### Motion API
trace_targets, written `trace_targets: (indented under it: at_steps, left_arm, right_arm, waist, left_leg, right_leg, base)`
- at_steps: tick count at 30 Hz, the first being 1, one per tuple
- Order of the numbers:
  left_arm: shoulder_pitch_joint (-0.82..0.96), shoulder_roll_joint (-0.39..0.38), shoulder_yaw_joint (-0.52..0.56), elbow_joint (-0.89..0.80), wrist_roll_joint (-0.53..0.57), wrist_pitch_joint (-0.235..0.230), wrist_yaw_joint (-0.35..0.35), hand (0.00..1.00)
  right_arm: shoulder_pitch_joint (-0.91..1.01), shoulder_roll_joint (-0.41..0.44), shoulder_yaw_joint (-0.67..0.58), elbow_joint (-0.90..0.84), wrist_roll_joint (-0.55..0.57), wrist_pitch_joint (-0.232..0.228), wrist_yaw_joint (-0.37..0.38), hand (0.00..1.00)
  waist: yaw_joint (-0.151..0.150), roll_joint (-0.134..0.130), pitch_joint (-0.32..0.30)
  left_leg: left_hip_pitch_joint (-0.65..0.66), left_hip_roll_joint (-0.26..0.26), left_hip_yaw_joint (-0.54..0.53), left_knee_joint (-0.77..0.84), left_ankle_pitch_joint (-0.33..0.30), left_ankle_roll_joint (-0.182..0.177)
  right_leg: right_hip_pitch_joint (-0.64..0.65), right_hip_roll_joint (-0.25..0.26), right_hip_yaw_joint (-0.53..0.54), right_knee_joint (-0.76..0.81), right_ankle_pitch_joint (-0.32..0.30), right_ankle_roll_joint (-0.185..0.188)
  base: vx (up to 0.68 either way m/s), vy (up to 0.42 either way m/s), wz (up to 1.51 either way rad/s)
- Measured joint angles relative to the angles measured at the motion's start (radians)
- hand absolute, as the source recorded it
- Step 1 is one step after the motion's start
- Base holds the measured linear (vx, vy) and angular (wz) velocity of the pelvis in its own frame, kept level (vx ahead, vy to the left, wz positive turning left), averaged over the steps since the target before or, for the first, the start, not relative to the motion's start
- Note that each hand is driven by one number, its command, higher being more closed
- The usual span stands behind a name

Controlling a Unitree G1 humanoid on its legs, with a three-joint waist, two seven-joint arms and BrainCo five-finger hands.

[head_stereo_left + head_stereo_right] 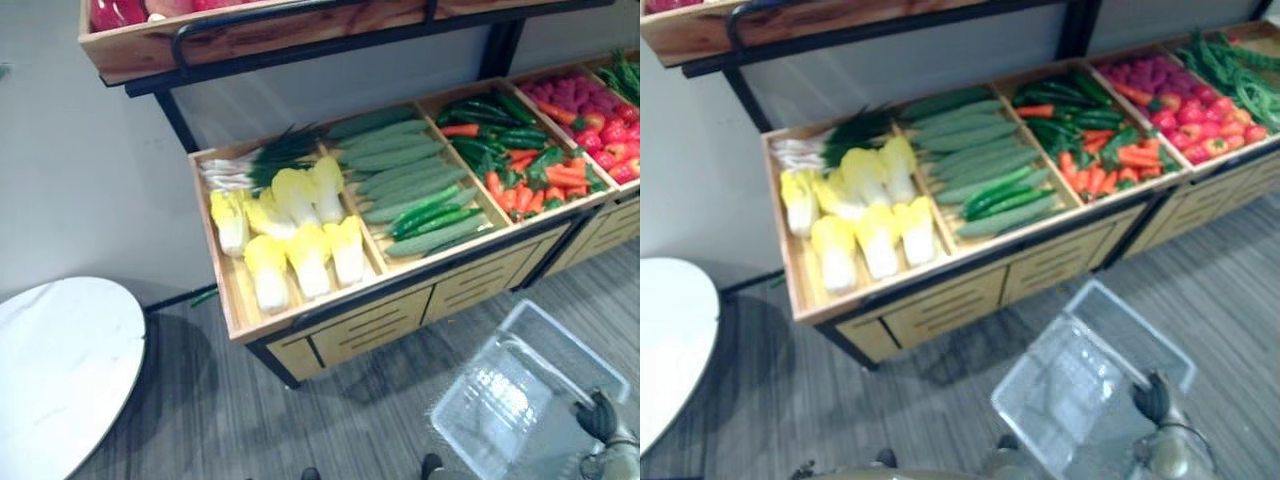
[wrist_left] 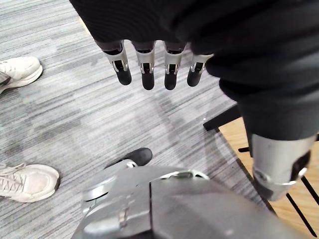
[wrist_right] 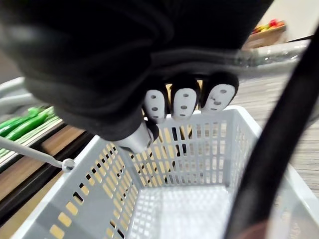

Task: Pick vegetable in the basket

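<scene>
- Right wrist view: right robot hand [image 3: 184, 102] grips the empty basket [image 3: 214, 144] by its handle (swinging, it could hit the wooden stand [image 1: 400, 300]).
- Left robot hand [image 2: 143, 64] hangs open.

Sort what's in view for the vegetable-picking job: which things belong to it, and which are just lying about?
Job: basket, its handle gripped by the right robot hand; left robot hand, open over the floor; cabbages, cucumbers and carrots on the stand.
Lying about: round white table; a person's white shoes; upper shelf.
</scene>
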Motion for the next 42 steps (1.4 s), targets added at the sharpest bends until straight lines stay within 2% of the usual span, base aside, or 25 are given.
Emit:
trace_targets:
  at_steps: [2, 6, 8, 13, 14, 16, 18, 22, 31, 34, 39, 42]
  left_arm:
    - [0.0, 0.001, 0.029, 0.0, 0.024, 0.001, -0.001, 0.0]
    - [-0.001, 0.005, 0.07, -0.024, 0.022, 0.0, 0.004, 0.0]
    - [-0.008, 0.006, 0.093, -0.063, 0.014, 0.0, 0.017, 0.0]
    - [0.029, -0.006, 0.111, -0.4, -0.042, -0.011, 0.094, 0.0]
    - [0.038, -0.025, 0.111, -0.525, -0.068, -0.026, 0.126, 0.0]
    - [0.039, -0.058, 0.105, -0.655, -0.09, -0.044, 0.157, 0.0]
    - [0.033, -0.085, 0.08, -0.758, -0.096, -0.053, 0.187, 0.0]
    - [0.011, -0.086, 0.03, -0.845, -0.093, -0.055, 0.234, 0.0]
    - [-0.062, -0.083, 0.032, -0.865, -0.084, -0.049, 0.33, 0.0]
    - [-0.122, -0.081, 0.038, -0.857, -0.079, -0.04, 0.387, 0.0]
    - [-0.243, -0.078, 0.073, -0.795, -0.039, 0.006, 0.442, 0.0]
    - [-0.314, -0.056, 0.088, -0.772, -0.014, 0.037, 0.475, 0.0]
  right_arm:
    - [0.009, 0.01, -0.032, 0.027, 0.001, 0.002, -0.005, 1.0]
    - [-0.013, 0.052, -0.117, 0.195, 0.036, 0.002, -0.023, 1.0]
    - [-0.022, 0.077, -0.177, 0.302, 0.086, 0.02, -0.041, 1.0]
    - [-0.033, 0.139, -0.311, 0.495, 0.16, 0.058, -0.055, 1.0]
    - [-0.031, 0.157, -0.351, 0.53, 0.169, 0.065, -0.058, 1.0]
    - [-0.029, 0.173, -0.382, 0.572, 0.179, 0.071, -0.06, 1.0]
    - [-0.026, 0.2, -0.384, 0.587, 0.197, 0.08, -0.06, 1.0]
    - [-0.025, 0.233, -0.364, 0.587, 0.241, 0.082, -0.064, 1.0]
    - [-0.055, 0.243, -0.245, 0.587, 0.266, 0.074, -0.075, 1.0]
    - [-0.071, 0.24, -0.211, 0.588, 0.268, 0.072, -0.087, 1.0]
    - [-0.111, 0.239, -0.174, 0.62, 0.274, 0.073, -0.095, 1.0]
    - [-0.15, 0.239, -0.155, 0.624, 0.274, 0.072, -0.096, 1.0]
  waist:
    - [-0.02, 0.0, 0.0]
    - [-0.017, -0.002, -0.007]
    - [-0.019, 0.005, -0.012]
    - [-0.015, 0.023, -0.023]
    - [-0.015, 0.028, -0.026]
    - [-0.015, 0.03, -0.027]
    - [-0.016, 0.03, -0.027]
    - [-0.017, 0.026, -0.028]
    - [-0.016, 0.005, -0.028]
    - [-0.018, 0.0, -0.028]
    - [-0.024, -0.005, -0.016]
    - [-0.026, -0.019, 0.015]
  left_leg:
    - [0.01, 0.0, 0.005, -0.017, -0.01, -0.006]
    - [0.012, -0.006, 0.029, -0.011, -0.039, -0.008]
    - [0.012, -0.01, 0.029, -0.012, -0.044, -0.005]
    - [0.011, -0.012, 0.025, -0.016, -0.047, -0.005]
    - [0.011, -0.012, 0.025, -0.023, -0.047, -0.005]
    - [0.012, -0.016, 0.02, -0.028, -0.038, -0.002]
    - [0.015, -0.02, 0.008, -0.029, -0.032, 0.003]
    - [0.032, -0.02, 0.01, -0.033, -0.032, 0.004]
    - [0.028, -0.008, 0.033, -0.034, -0.041, 0.006]
    - [0.003, -0.002, 0.046, -0.039, -0.045, 0.001]
    - [-0.005, 0.003, 0.06, -0.036, -0.039, -0.001]
    - [-0.014, 0.002, 0.075, -0.036, -0.039, -0.002]
  right_leg:
    - [0.001, 0.001, 0.0, -0.004, 0.007, 0.003]
    - [0.007, -0.002, 0.019, -0.027, 0.028, 0.003]
    - [0.017, -0.006, 0.019, -0.04, 0.033, 0.005]
    - [0.02, -0.008, 0.014, -0.042, 0.032, 0.005]
    - [0.02, -0.008, 0.012, -0.042, 0.032, 0.005]
    - [0.021, -0.01, 0.006, -0.039, 0.037, 0.007]
    - [0.025, -0.013, -0.003, -0.036, 0.041, 0.006]
    - [0.041, -0.014, -0.008, -0.036, 0.04, 0.007]
    - [0.032, 0.0, 0.004, -0.05, 0.03, 0.002]
    - [-0.004, 0.007, 0.017, -0.05, 0.029, 0.001]
    - [-0.021, 0.017, 0.033, -0.048, 0.038, -0.006]
    - [-0.054, 0.02, 0.052, -0.039, 0.038, -0.006]
  base:
    - [-0.04, 0.038, -0.04]
    - [-0.07, 0.041, -0.15]
    - [-0.01, 0.014, 0.02]
    - [0.02, 0.003, 0.02]
    - [0.05, 0.001, 0.02]
    - [0.08, 0.007, 0.05]
    - [0.08, 0.01, 0.11]
    - [0.05, 0.002, 0.03]
    - [0.0, -0.006, -0.06]
    - [0.01, -0.013, -0.13]
    - [0.1, -0.004, -0.1]
    - [0.1, 0.002, -0.15]
